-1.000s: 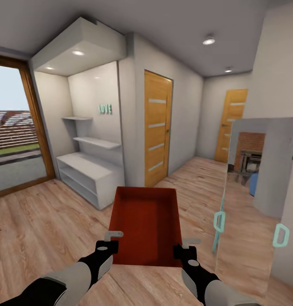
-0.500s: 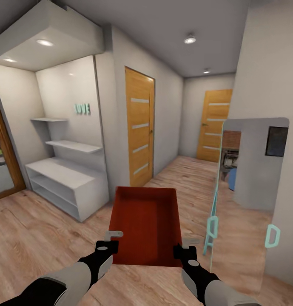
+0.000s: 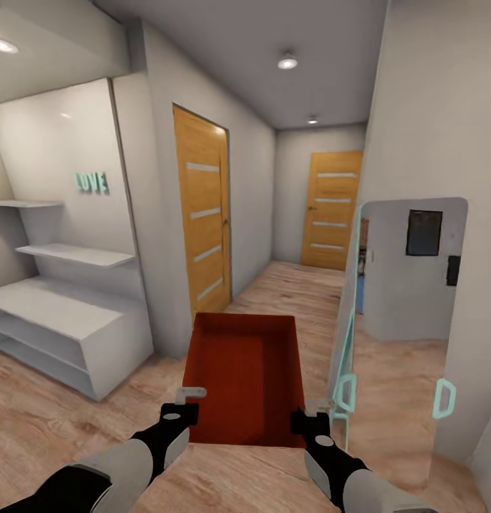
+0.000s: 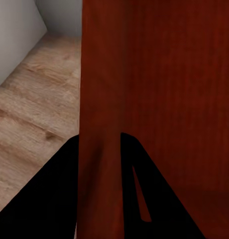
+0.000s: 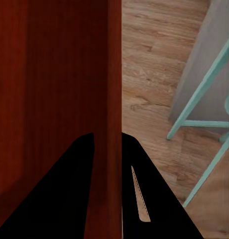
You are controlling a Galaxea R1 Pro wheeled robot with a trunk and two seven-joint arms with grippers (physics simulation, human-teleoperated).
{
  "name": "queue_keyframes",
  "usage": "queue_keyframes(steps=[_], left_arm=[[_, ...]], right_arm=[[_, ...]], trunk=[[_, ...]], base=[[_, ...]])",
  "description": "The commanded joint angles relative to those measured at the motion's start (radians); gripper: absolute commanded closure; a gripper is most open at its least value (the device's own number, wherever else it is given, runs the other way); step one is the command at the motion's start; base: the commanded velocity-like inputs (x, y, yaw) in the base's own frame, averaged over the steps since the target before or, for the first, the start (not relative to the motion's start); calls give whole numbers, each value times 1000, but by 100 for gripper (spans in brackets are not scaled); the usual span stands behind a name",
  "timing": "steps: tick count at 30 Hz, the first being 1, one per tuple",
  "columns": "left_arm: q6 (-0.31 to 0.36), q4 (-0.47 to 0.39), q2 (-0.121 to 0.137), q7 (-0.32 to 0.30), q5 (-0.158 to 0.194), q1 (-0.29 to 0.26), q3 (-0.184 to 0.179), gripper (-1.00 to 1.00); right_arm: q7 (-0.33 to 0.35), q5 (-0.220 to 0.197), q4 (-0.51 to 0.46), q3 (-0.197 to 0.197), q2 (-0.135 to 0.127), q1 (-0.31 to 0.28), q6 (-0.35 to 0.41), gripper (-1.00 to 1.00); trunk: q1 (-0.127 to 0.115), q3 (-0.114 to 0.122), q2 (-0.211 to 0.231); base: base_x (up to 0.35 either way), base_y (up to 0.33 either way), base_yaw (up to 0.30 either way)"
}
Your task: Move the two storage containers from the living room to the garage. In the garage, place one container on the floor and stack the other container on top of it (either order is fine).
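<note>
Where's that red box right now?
In the head view the storage container is held up at bottom centre between the left gripper and right gripper, over the wood hallway floor.

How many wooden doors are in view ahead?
2. One door is in the left hallway wall, beside the white shelves; the other closes the hallway's far end. More could be hidden past the right wall.

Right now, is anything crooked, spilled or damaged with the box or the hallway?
Nothing stands out. The red storage container sits level and empty, the left pincer and right pincer each clamped on a side wall. The wooden doors are closed.
</note>
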Motion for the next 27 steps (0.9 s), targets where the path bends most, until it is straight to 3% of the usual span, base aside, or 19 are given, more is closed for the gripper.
queue_keyframes(steps=[1,7,27], left_arm=[[-4,3,17,22,14,0,23,100],[-4,3,17,22,14,0,23,100],[-4,3,17,22,14,0,23,100]], right_arm=[[7,16,-23,-33,0,-2,-19,100],[6,15,-23,-33,0,-2,-19,100],[6,14,-23,-33,1,-2,-18,100]], trunk=[[1,-2,-1],[1,-2,-1],[1,-2,-1]], base=[[325,151,-281],[325,151,-218],[325,151,-7]])
